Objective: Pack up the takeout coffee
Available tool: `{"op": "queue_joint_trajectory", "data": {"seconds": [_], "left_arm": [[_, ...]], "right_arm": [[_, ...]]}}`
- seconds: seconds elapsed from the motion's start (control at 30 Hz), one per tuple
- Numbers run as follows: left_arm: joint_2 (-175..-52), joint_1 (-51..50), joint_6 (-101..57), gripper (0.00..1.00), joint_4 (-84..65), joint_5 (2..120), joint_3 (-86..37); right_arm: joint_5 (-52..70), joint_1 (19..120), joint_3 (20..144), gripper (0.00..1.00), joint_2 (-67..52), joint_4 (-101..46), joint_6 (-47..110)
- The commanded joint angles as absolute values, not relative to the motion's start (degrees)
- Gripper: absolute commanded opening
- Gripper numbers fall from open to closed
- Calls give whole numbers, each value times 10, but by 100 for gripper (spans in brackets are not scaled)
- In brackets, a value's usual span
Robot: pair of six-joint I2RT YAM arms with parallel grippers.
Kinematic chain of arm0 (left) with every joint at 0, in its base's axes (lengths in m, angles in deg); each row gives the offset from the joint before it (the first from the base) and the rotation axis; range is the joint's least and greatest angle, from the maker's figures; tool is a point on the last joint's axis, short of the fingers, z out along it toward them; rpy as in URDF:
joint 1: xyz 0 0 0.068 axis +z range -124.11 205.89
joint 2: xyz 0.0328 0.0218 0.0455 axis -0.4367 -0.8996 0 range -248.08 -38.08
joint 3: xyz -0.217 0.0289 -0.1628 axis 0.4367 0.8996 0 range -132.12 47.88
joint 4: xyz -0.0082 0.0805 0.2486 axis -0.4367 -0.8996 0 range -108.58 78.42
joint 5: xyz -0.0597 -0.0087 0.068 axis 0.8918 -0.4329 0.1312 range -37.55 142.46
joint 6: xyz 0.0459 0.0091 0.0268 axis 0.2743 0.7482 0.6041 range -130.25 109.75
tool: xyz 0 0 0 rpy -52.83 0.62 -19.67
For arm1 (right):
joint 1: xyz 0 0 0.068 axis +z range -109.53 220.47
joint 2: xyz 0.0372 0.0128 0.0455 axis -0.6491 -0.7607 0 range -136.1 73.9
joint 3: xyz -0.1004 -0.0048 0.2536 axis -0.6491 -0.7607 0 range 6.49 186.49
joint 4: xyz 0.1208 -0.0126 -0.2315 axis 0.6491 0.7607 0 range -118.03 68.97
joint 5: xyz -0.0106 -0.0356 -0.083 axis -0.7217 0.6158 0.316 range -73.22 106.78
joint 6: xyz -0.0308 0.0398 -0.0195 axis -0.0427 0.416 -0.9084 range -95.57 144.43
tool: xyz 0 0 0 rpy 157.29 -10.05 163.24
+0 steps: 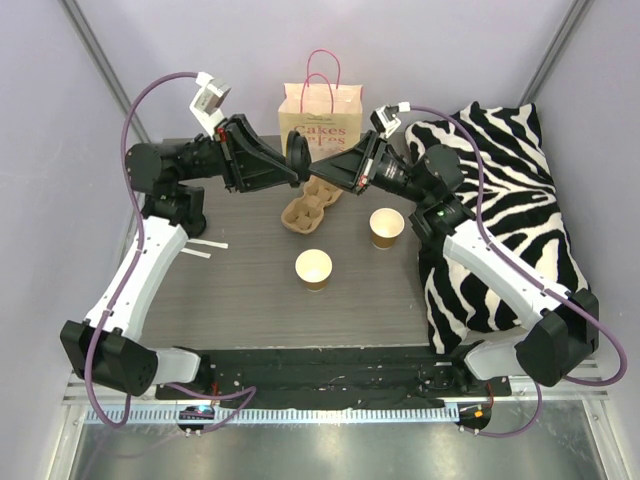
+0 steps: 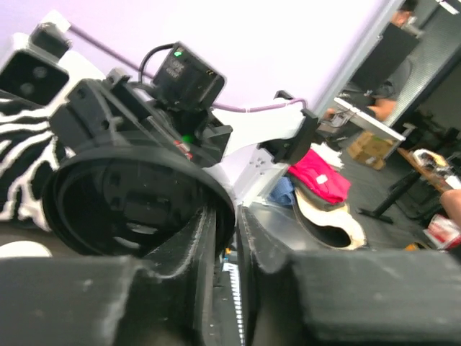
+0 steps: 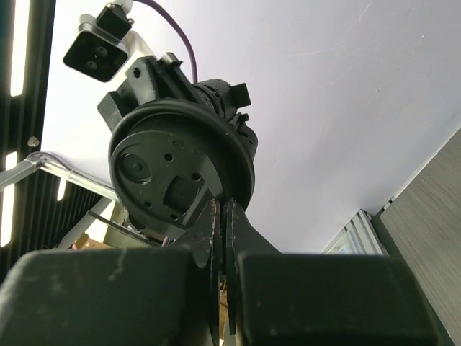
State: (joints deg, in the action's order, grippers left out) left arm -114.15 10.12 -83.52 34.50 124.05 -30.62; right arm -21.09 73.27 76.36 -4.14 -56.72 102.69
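Lavender walls [image 1: 200, 40] close in a dark wood-grain table [image 1: 250, 300], where we find two arms raised nose to nose above the work. We see the left gripper [image 1: 296, 162] and the right gripper [image 1: 322, 172] facing each other in the air over a cardboard cup carrier [image 1: 308, 210]; whether their tips touch we cannot tell. Each wrist camera shows its own fingers, the right pair pressed together and the left pair slightly apart, with a round black lid in front of the opposite gripper. The carrier lies on the table just in front of a paper bag [image 1: 320, 118] with pink handles, which stands upright at the far edge. Two open paper cups stand apart from the carrier: the far cup [image 1: 387, 227] near the right arm, the near cup [image 1: 314, 268] toward the table's middle. Two white strips [image 1: 205, 248] lie at left, and a zebra-print cushion [image 1: 500, 190] fills the right side.
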Motion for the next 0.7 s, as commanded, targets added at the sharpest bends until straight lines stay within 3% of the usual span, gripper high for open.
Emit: {"op": "queue_joint_trajectory", "data": {"seconds": [0.0, 0.03, 0.13, 0.2, 0.23, 0.27, 0.37, 0.5, 0.67], "left_arm": [[-1112, 108, -709, 34, 191, 1231, -296], [-1095, 108, -623, 45, 95, 1218, -296], [-1065, 110, -506, 61, -72, 1187, -302], [-1055, 116, -446, 65, -115, 1178, -300], [-1052, 121, -437, 79, -152, 1173, -298], [-1046, 127, -417, 87, -173, 1162, -296], [-1037, 172, -408, 100, -236, 1146, -285], [-1043, 278, -415, 100, -302, 1134, -268], [-1100, 297, -366, 100, -504, 1048, -324]], "right_arm": [[-219, 724, 785, 1, -32, -582, 1007], [-220, 718, 783, 1, -28, -577, 1004], [-226, 706, 774, 1, -24, -560, 989], [-236, 701, 765, 1, -18, -545, 970], [-241, 698, 762, 1, -16, -535, 961], [-246, 691, 761, 1, -14, -522, 948], [-267, 674, 783, 1, -12, -411, 854], [-241, 675, 855, 1, -12, -127, 599], [-153, 682, 924, 1, -48, 79, 348]]}}
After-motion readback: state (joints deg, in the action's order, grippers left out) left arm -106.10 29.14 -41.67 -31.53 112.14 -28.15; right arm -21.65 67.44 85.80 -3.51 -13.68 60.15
